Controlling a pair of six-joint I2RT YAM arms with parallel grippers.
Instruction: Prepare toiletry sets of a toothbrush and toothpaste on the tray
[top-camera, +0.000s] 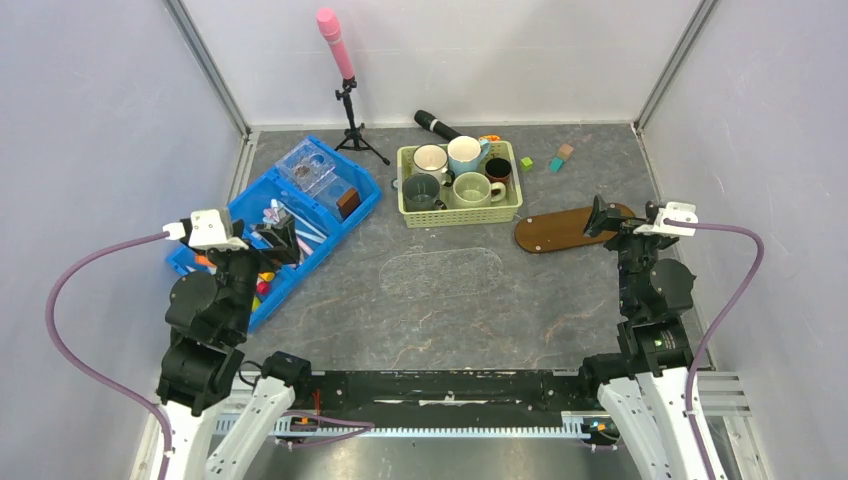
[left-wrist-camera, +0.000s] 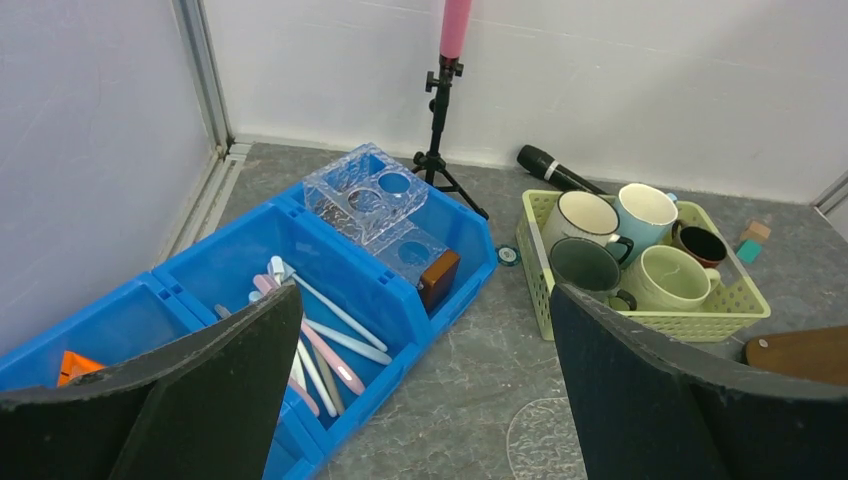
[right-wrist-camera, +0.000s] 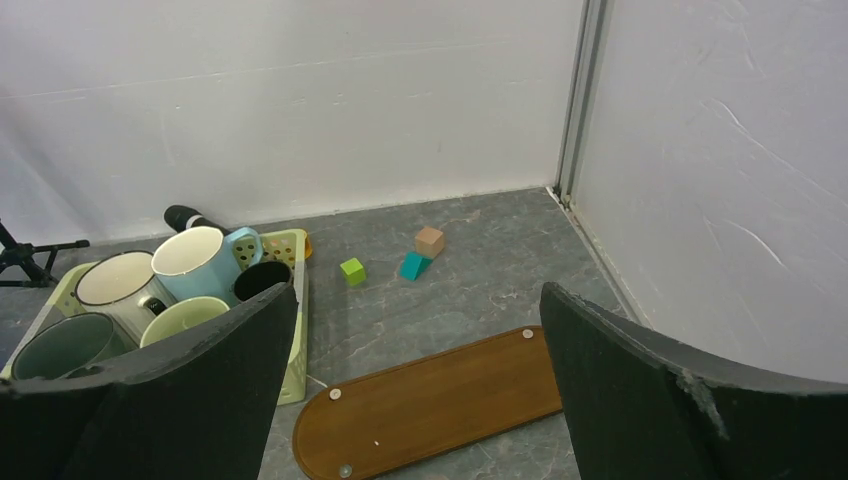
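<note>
The tray (top-camera: 556, 231) is a dark-brown oval board lying on the table right of the green basket, bare, with small round pads showing on its face; it also shows in the right wrist view (right-wrist-camera: 430, 400). My right gripper (top-camera: 604, 216) is open and empty above the tray's right end, and its jaws stand wide in the right wrist view (right-wrist-camera: 417, 292). Thin pale toothbrushes (left-wrist-camera: 325, 345) lie in the middle compartment of the blue bin (top-camera: 352, 215). An orange toothpaste tube (left-wrist-camera: 74, 366) lies in the bin's near compartment. My left gripper (left-wrist-camera: 425, 295) is open and empty above the bin's near part.
A pale green basket (top-camera: 459, 212) holds several mugs. A clear plastic organiser (left-wrist-camera: 368, 200) and a small brown box (left-wrist-camera: 439, 279) sit in the bin's far end. A pink-topped tripod stand (top-camera: 345, 80), a black microphone (top-camera: 436, 124) and small coloured blocks (top-camera: 555, 160) stand near the back wall.
</note>
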